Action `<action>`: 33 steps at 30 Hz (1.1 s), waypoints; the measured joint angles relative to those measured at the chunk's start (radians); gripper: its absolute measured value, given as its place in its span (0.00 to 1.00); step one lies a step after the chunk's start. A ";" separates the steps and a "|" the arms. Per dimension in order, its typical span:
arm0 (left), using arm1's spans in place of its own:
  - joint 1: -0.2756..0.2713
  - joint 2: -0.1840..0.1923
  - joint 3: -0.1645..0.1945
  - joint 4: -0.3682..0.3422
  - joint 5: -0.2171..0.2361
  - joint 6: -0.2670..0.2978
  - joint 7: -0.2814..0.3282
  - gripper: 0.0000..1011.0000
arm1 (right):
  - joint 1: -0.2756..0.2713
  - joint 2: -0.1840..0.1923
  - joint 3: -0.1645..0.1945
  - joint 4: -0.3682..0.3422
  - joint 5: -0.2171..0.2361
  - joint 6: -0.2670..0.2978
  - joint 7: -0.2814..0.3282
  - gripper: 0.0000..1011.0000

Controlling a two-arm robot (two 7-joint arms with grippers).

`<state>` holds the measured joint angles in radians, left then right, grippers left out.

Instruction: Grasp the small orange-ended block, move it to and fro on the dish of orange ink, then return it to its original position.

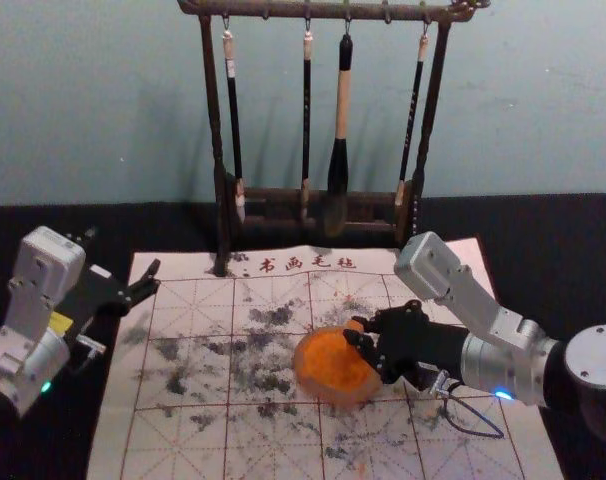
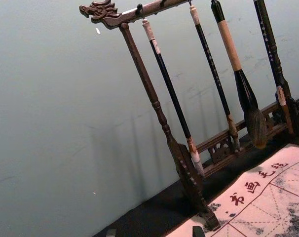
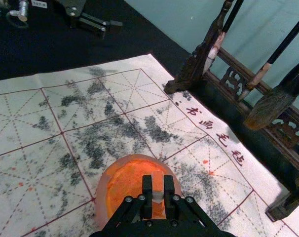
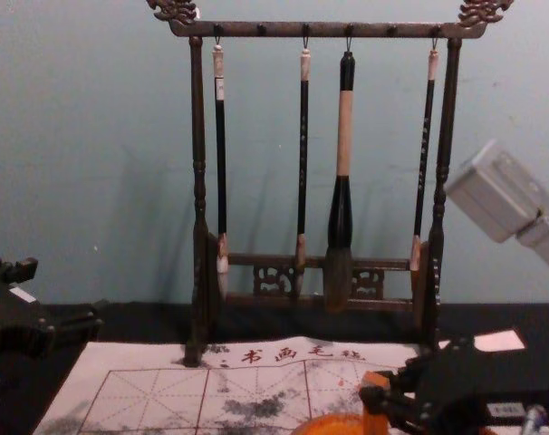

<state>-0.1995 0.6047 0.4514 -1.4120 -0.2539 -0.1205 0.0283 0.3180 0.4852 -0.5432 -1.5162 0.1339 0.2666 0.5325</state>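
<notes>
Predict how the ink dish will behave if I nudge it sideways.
The dish looks wide and low, so it should slide rather than tip. The mat beneath looks thin, its far edge wavy, so it might wrinkle along. The dish's outline is round, so an off-centre push from the block in the right gripper could swivel it.

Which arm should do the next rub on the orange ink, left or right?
Right, I'd say: the right gripper has the block clamped at the dish of orange ink, while the left gripper is open, off at the mat's left side.
</notes>
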 joint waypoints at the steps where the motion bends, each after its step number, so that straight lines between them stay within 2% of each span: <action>1: 0.000 0.000 0.000 0.000 0.000 0.000 0.000 0.99 | -0.003 0.003 0.001 -0.004 0.002 0.001 0.001 0.09; 13: 0.000 0.000 0.000 0.000 0.000 0.000 0.000 0.99 | -0.049 0.044 0.007 -0.063 0.033 0.008 0.029 0.09; 18: 0.000 0.000 0.000 0.000 0.000 0.000 0.000 0.99 | -0.054 0.051 -0.002 -0.076 0.040 0.007 0.038 0.09; 33: 0.000 0.000 0.000 0.000 0.000 0.000 0.000 0.99 | -0.020 0.033 -0.042 -0.058 0.033 0.008 0.047 0.09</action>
<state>-0.1995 0.6047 0.4514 -1.4120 -0.2539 -0.1205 0.0283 0.2983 0.5178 -0.5854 -1.5745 0.1672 0.2748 0.5791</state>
